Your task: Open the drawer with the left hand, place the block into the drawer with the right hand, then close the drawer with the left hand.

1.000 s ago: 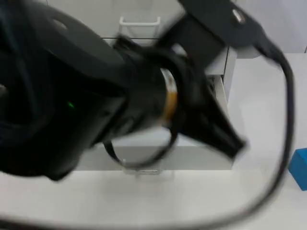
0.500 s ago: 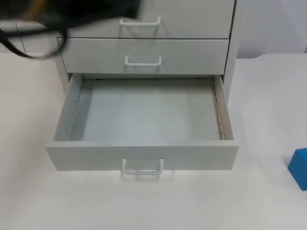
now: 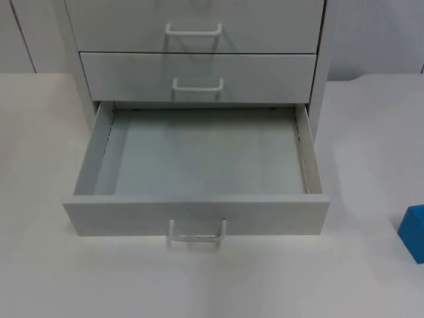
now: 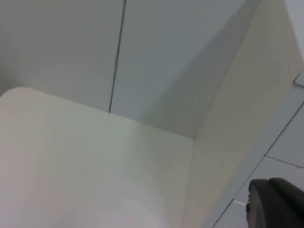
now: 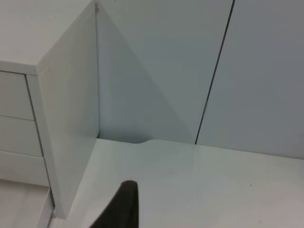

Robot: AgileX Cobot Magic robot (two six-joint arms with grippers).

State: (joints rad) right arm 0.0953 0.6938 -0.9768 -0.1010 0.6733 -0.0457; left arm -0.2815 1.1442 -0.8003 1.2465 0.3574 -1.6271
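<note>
A blue block (image 3: 413, 232) sits on the white table (image 3: 371, 159), well right of the open, empty bottom drawer (image 3: 199, 215). Each wrist view shows one fingertip; the left gripper is shut, the right one open. A poor grasp could drop the block outside.

My left wrist camera looks at the white table top (image 4: 71, 166) meeting the grey partition wall (image 4: 156, 61), the pale cabinet side (image 4: 237, 133) alongside, one black fingertip (image 4: 275, 204) visible.
</note>
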